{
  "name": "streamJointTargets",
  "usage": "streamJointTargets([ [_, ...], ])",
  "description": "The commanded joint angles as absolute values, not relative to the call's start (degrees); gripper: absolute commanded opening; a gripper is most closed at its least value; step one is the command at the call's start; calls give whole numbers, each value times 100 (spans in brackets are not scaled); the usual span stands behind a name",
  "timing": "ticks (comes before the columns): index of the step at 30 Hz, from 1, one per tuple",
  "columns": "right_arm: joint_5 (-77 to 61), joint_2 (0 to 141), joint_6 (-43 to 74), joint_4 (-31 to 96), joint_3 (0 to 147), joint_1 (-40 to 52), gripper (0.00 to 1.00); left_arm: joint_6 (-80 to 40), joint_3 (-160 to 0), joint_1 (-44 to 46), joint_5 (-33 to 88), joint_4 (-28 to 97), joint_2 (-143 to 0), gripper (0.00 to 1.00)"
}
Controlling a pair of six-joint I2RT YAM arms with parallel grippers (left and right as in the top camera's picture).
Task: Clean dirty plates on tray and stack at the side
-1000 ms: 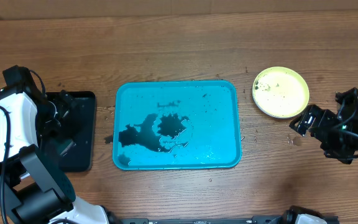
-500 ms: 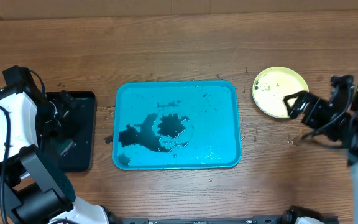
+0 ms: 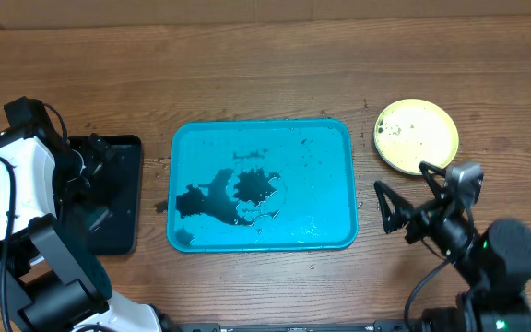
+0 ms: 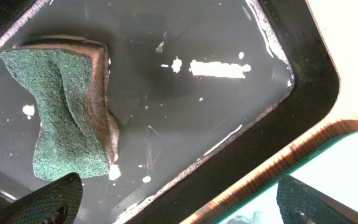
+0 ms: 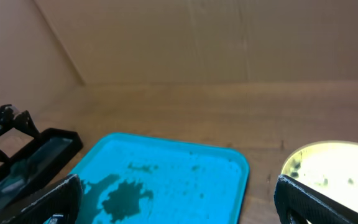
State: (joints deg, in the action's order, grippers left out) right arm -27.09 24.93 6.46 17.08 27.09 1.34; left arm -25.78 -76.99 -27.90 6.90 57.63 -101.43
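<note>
yellow-green plate [image 3: 417, 136] at 1 o'clock of right gripper [image 3: 404, 198]

the plate is sitting on the tabletop [image 3: 247, 65], just off the 2 o'clock corner of the turquoise tray [image 3: 339, 138]. the right gripper is hanging wide open and empty, with the plate near at its 1 o'clock; this arm is the nearer. the left gripper [image 4: 179, 208] is gaping empty over the sponge [image 4: 67, 118] in the black tray [image 4: 197, 124].

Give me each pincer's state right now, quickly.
Left pincer: open, holding nothing, above the sponge in the black tray.
Right pincer: open, holding nothing.
</note>
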Motion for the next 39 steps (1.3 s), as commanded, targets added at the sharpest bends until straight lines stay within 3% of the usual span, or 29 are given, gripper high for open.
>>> streamJointTargets([
  [1, -2410, 1844, 572, 1461, 2204, 268, 100, -2593, -7800, -2836, 709, 5760, -10189, 100],
  [23, -1699, 8, 574, -370, 349, 480, 100, -2593, -7800, -2836, 709, 5760, -10189, 100],
  [39, -967, 14, 572, -917, 40, 523, 100, -2593, -7800, -2836, 709, 5760, -10189, 100],
])
